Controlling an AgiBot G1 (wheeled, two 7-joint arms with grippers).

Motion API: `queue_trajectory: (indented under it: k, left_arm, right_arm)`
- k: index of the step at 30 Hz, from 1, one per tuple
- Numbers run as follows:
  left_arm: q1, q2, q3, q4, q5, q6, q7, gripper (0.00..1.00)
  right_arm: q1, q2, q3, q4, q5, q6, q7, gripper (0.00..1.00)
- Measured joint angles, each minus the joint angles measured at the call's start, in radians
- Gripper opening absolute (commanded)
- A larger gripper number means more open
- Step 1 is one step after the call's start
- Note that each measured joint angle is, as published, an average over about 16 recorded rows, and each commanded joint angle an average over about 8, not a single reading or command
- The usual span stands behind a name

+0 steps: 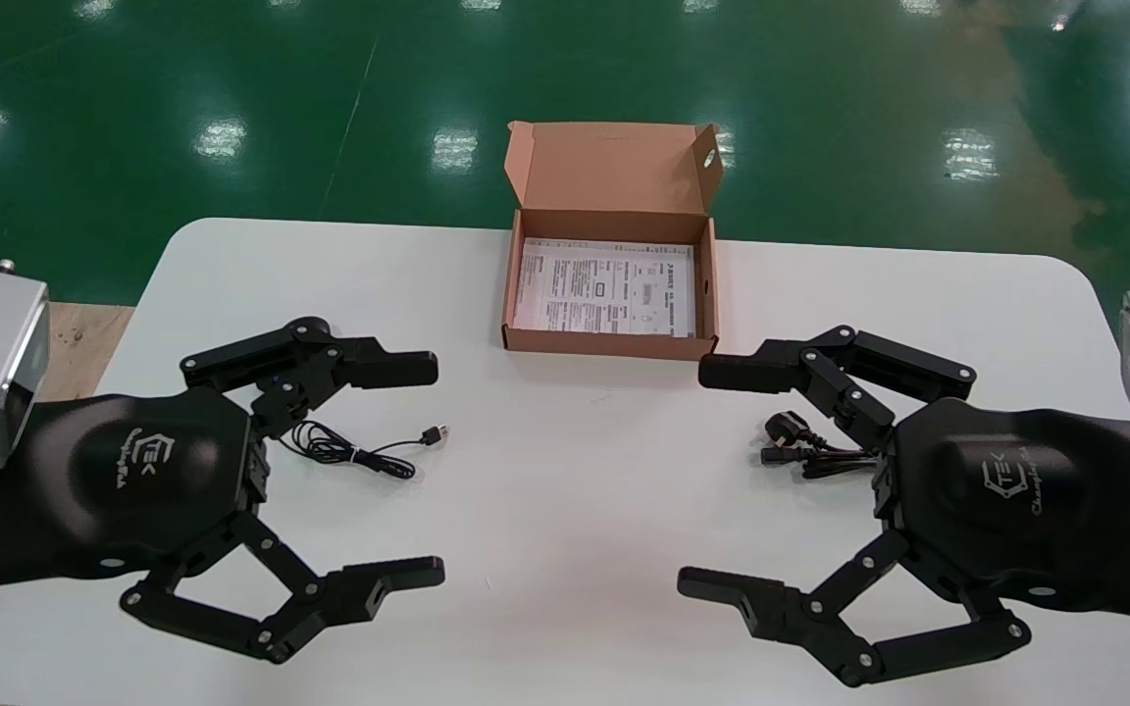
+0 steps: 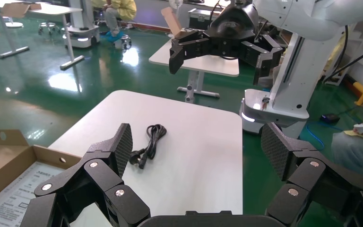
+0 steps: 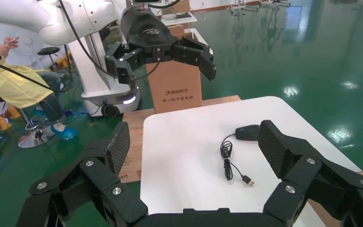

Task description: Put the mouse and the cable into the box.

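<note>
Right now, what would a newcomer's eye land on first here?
The left end effector and right end effector, both wide open, hover over the white table. Between them at the far edge sits an open cardboard box with a printed sheet inside. A wired mouse lies by the left one, a coiled black cable by the right.
</note>
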Motion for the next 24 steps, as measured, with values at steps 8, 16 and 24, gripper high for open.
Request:
queue_trajectory:
  k: [8,16,24]
  left_arm:
    - [0.000,0.000,0.000,0.000,0.000,0.000,0.000,1.00]
    - [0.000,0.000,0.000,0.000,0.000,0.000,0.000,1.00]
    - [-0.009,-0.001,0.009,-0.006,0.015,0.009,-0.005,1.00]
  right_arm:
    - [0.000,0.000,0.000,0.000,0.000,0.000,0.000,1.00]
    - [0.000,0.000,0.000,0.000,0.000,0.000,0.000,1.00]
    - [0.002,0.001,0.000,0.001,-0.004,-0.001,-0.004,1.00]
